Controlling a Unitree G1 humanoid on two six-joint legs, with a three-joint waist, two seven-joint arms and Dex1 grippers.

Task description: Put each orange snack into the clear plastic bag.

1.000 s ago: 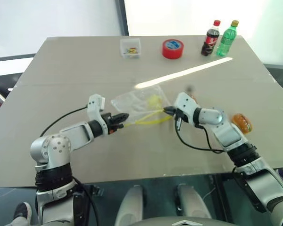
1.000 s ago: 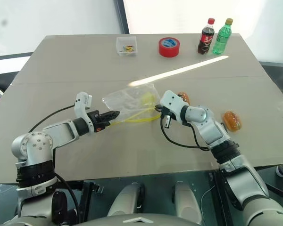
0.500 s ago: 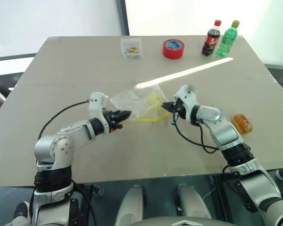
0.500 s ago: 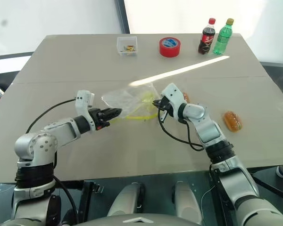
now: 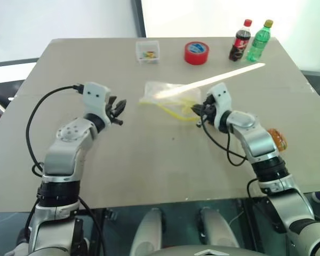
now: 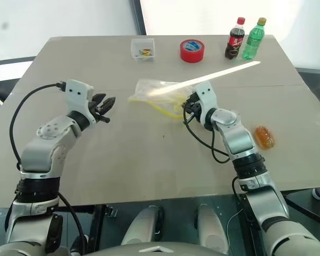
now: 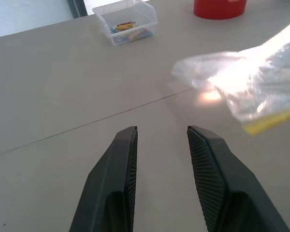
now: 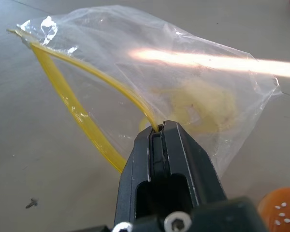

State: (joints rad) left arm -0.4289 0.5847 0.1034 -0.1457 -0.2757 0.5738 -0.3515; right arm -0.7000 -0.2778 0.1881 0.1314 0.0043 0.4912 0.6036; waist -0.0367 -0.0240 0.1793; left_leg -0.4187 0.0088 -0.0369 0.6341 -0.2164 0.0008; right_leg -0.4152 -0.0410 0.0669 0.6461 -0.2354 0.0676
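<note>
Clear plastic bag [image 5: 168, 96] now hanging from one side only, lifted off the counter [image 5: 165, 160] around its middle, toward the far edge, mouth gaping, yellow seal strip [image 8: 77, 113] drooping in a loop. Released on the left a moment ago: both sides were pinched a second back, now just the right. Right gripper [image 5: 198, 110] clamped shut on the seal strip, fingers [image 8: 159, 145] pressed together over it. Left gripper [image 5: 117, 109] pulled back toward the left edge and raised, fingers [image 7: 123, 159] apart, nothing between them. One orange snack [image 6: 264, 136] lying near the right edge, beside the right forearm, outside the bag; another glimpsed in the right wrist view [image 8: 280, 210], close behind the gripper. A pale yellowish blur inside the bag, too unclear to name. Probably means bag opened and handed over to the right, leaving the left free to fetch a snack. No snack clearly bagged yet.
</note>
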